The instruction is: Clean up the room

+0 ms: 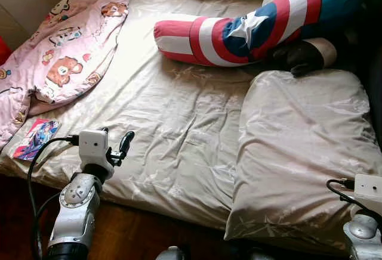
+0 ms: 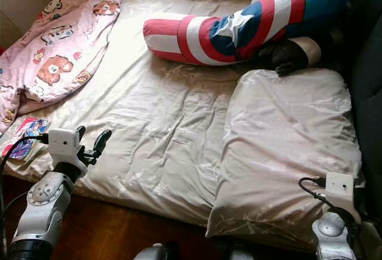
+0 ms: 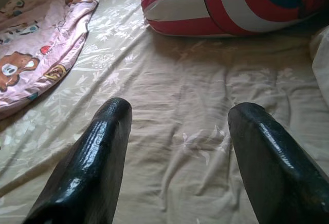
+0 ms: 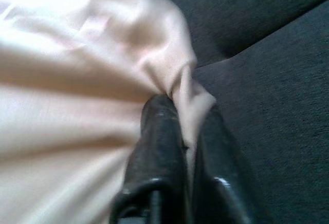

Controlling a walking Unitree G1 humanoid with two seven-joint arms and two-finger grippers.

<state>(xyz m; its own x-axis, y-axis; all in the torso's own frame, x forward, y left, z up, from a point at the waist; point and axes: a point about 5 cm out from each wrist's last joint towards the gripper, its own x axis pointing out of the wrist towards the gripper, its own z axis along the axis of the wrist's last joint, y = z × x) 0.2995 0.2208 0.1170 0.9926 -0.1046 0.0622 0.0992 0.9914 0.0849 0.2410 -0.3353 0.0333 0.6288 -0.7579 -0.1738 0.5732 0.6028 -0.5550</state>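
1. The bed with its creased beige floral sheet [image 1: 179,123] runs across the head views from upper left to lower right.
2. The large cream satin pillow [image 1: 304,152] lies at the lower right, hanging over the bed's near edge; it looks to be the thing in hand.
3. The long red, white and blue star-striped bolster [image 1: 250,24] lies across the upper middle and right.
4. The pink bear-print blanket [image 1: 59,45] is bunched at the upper left.
5. A small colourful booklet [image 1: 34,138] sits at the left edge, below the blanket.
6. The right gripper [image 4: 187,131] has its fingers pressed on a fold at the pillow's corner, against dark fabric. To do this well, I judge it should lift slowly and keep the pinch deep, since satin slips.
7. The left gripper [image 3: 177,142] hovers over bare sheet at the lower left, fingers spread and empty; it could steady the pillow's other edge.
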